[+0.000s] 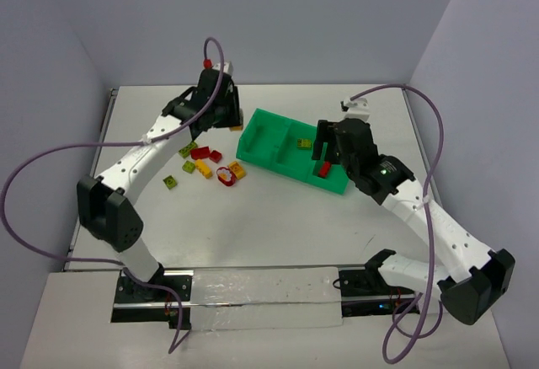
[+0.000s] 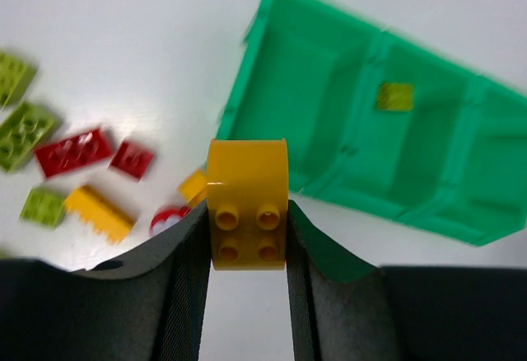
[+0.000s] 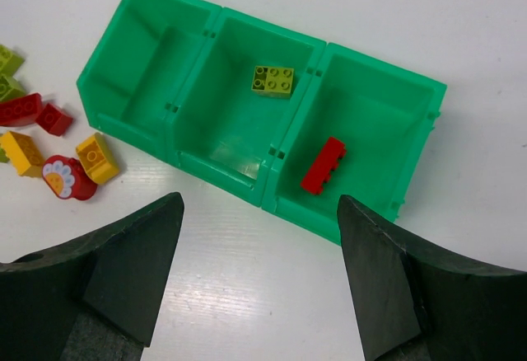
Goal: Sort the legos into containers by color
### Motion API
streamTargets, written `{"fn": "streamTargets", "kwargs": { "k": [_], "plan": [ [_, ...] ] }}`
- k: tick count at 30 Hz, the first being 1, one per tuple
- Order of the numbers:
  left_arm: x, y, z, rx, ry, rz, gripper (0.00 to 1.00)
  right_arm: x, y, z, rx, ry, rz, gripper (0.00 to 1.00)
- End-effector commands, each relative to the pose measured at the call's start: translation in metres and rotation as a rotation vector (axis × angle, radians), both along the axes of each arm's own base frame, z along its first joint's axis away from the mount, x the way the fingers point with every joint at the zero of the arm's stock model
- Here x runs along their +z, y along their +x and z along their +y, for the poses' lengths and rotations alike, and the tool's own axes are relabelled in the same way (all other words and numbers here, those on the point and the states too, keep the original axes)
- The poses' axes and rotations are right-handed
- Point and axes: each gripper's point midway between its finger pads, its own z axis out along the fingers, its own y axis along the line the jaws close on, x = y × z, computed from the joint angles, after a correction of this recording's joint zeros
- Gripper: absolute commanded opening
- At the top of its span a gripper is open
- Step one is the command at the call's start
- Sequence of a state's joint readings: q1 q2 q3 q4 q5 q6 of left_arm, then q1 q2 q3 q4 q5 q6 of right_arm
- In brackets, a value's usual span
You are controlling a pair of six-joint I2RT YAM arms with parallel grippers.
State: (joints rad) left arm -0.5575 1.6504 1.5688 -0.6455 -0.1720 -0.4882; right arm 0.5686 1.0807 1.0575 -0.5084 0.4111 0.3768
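My left gripper (image 2: 247, 241) is shut on a yellow-orange lego (image 2: 247, 181), held above the table just short of the bright green tray (image 2: 329, 64). In the top view that gripper (image 1: 221, 118) hangs by the tray's left end (image 1: 253, 137). The middle container holds an olive lego (image 3: 273, 81), and the right container holds a red lego (image 3: 324, 165). The left container (image 3: 136, 56) has nothing in it. My right gripper (image 3: 259, 213) is open high over the tray's right part, with nothing between its fingers.
Loose legos lie left of the tray: red bricks (image 2: 72, 151), olive bricks (image 2: 25, 130), yellow bricks (image 2: 99, 211) and a red ring piece with a flower face (image 3: 68, 178). The right arm (image 1: 421, 209) reaches in from the lower right.
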Motion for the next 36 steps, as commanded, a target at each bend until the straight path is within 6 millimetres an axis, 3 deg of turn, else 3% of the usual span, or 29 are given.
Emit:
{"fn": "streamTargets", "kwargs": {
  "k": [1,6,7,11,12,13,14,16,18,21,27,28,29,33,36],
  "plan": [
    [-0.011,0.021,-0.04,-0.081,0.002,0.03,0.0,0.017,-0.013,-0.019,-0.051,0.017,-0.046,0.83],
    [-0.02,0.061,-0.073,-0.087,-0.019,0.008,0.0,0.022,-0.029,-0.033,-0.075,0.023,-0.054,0.83],
    [-0.032,0.066,-0.078,-0.093,-0.013,0.022,0.0,0.022,-0.032,-0.035,-0.079,0.022,-0.052,0.83],
    [-0.042,0.079,-0.094,-0.1,-0.022,0.015,0.02,0.023,-0.036,-0.042,-0.099,0.006,-0.05,0.83],
    [-0.045,0.083,-0.094,-0.088,-0.016,0.017,0.1,0.022,-0.037,-0.043,-0.1,0.002,-0.048,0.83],
    [-0.05,0.086,-0.094,-0.074,-0.007,0.023,0.25,0.022,-0.037,-0.044,-0.102,-0.003,-0.046,0.83],
    [-0.057,0.087,-0.091,-0.055,0.013,0.036,0.5,0.022,-0.038,-0.045,-0.104,-0.005,-0.045,0.83],
    [-0.057,0.088,-0.088,-0.037,0.028,0.033,0.89,0.021,-0.038,-0.045,-0.104,-0.007,-0.04,0.83],
    [-0.049,0.085,-0.084,-0.025,0.036,0.02,0.97,0.019,-0.038,-0.044,-0.103,-0.005,-0.038,0.83],
    [-0.038,0.07,-0.072,0.011,0.068,-0.01,0.99,0.017,-0.036,-0.04,-0.095,0.003,-0.03,0.83],
    [-0.027,0.024,-0.024,0.209,0.056,-0.017,0.83,0.012,-0.031,-0.029,-0.061,0.026,-0.022,0.83],
    [-0.034,0.017,-0.017,0.239,0.054,-0.005,0.81,0.012,-0.03,-0.028,-0.058,0.027,-0.02,0.83],
    [-0.054,0.005,-0.005,0.268,0.079,0.028,0.78,0.011,-0.03,-0.027,-0.058,0.027,-0.017,0.83],
    [-0.073,-0.023,0.03,0.455,0.051,0.06,0.71,0.008,-0.027,-0.022,-0.041,0.033,-0.01,0.83],
    [-0.086,-0.027,0.054,0.572,0.07,0.089,0.84,0.009,-0.026,-0.02,-0.034,0.039,-0.008,0.83]
  ]
}}
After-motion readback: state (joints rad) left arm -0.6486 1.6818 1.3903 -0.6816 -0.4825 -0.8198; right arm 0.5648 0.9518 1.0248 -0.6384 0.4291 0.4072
